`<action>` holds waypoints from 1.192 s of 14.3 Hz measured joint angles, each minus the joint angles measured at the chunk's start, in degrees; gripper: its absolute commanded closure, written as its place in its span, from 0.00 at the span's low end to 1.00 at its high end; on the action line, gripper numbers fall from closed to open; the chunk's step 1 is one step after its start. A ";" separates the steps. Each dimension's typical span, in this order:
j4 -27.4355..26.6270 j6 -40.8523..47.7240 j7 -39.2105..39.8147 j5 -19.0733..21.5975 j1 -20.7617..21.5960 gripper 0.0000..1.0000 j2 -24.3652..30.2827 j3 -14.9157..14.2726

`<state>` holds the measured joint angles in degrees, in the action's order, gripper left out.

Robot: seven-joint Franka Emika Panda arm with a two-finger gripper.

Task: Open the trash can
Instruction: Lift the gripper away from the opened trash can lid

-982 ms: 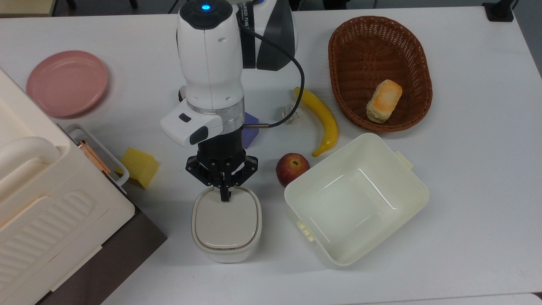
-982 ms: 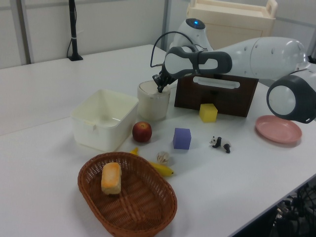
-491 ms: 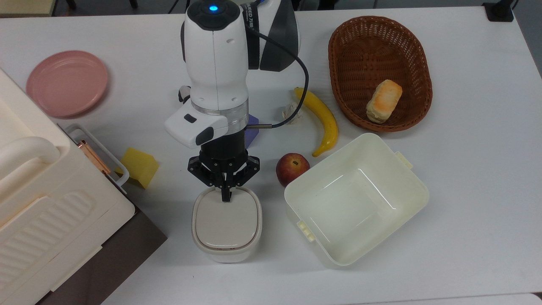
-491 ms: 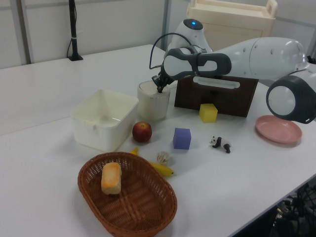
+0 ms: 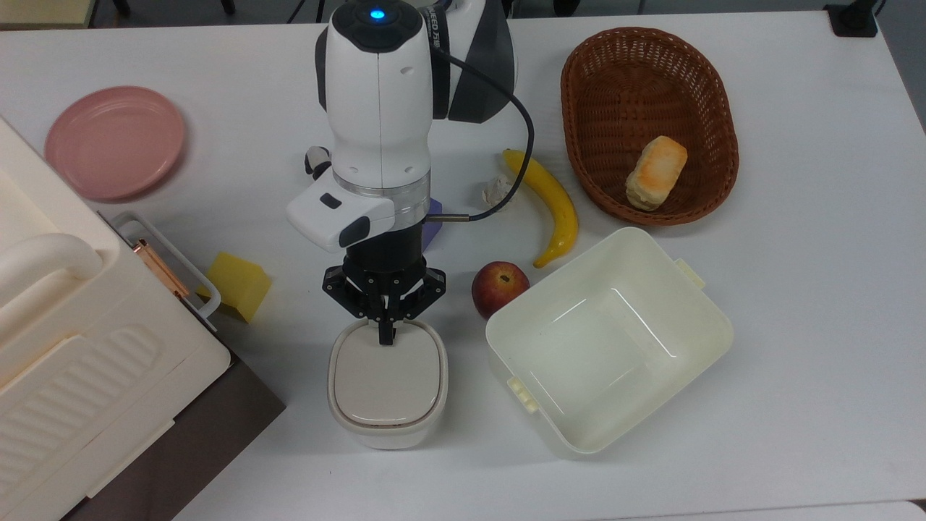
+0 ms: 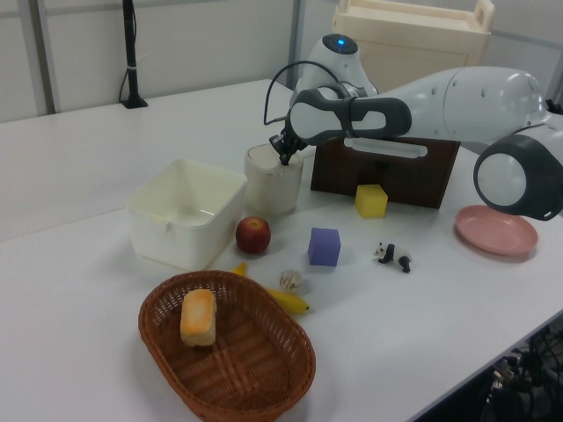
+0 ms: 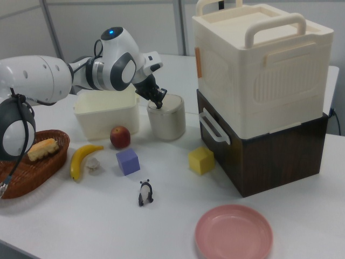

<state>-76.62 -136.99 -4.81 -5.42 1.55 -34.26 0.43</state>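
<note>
- Since a second ago the arm's white body has shifted toward the top view's right; the panda toy (image 5: 315,161) now peeks out beside it, and the gripper tip has stayed in place.
- The arm reaches over the table (image 5: 796,325), gripper (image 5: 386,334) pointing down with its fingers pressed together, holding nothing, tip on the lid's edge.
- The trash can (image 5: 388,383) stands between the yellow block (image 5: 237,286) and the apple (image 5: 499,288): beige, rounded-square, flat greyish lid closed.
</note>
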 measured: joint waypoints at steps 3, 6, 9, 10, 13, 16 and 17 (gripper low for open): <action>1.12 -0.09 -3.65 0.00 -0.12 1.00 0.55 0.00; 1.93 0.67 -4.93 0.25 -1.32 1.00 4.75 0.01; 0.25 12.05 -4.89 0.27 -2.33 1.00 11.65 0.01; -0.49 15.42 -4.82 0.27 -2.29 0.99 13.26 0.02; -5.15 24.46 -4.53 0.26 -2.23 0.57 19.53 0.21; -9.97 35.16 -4.48 0.27 -2.08 0.00 26.12 0.45; -10.69 37.51 -4.48 0.27 -1.99 0.00 27.25 0.54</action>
<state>-87.31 -99.48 -9.28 -5.15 -0.44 -7.01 0.96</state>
